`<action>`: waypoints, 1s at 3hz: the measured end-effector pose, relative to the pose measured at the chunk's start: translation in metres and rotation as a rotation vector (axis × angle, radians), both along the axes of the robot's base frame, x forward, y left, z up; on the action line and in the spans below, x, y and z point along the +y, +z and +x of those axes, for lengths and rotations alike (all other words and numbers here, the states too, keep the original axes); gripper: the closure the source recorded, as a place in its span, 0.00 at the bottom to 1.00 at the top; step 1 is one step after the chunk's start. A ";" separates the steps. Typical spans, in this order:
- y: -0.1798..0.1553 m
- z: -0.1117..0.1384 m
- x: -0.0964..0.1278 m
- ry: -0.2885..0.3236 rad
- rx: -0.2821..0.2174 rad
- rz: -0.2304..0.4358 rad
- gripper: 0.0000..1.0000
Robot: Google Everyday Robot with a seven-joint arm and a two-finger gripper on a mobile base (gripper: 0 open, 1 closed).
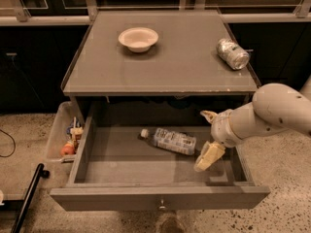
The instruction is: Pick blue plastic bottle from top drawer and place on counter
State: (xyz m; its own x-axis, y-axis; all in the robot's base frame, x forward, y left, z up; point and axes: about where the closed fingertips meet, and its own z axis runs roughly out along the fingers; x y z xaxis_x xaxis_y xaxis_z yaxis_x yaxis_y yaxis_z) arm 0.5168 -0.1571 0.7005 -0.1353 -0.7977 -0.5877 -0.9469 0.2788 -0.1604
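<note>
Gripper [204,140] in boxy drawer [121,196], beside clear bottle [172,141]

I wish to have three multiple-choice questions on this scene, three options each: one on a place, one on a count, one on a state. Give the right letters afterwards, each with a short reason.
1. Where is the gripper, seen from the blue plastic bottle in the top drawer?
A. left of it
B. right of it
C. clamped on it

2. How many things are on the counter?
A. one
B. two
C. four

3. How is the bottle placed?
A. upright
B. lying on its side
C. lifted above the drawer

Answers:
1 B: the gripper hangs open in the drawer's right part, just off the bottle.
2 B: only a white bowl and a silver can.
3 B: it lies on the drawer floor, cap to the left.
</note>
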 end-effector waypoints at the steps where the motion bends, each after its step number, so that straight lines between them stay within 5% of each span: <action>1: -0.022 0.016 0.018 0.021 -0.014 0.027 0.00; 3: -0.058 0.038 0.061 0.063 -0.065 0.030 0.00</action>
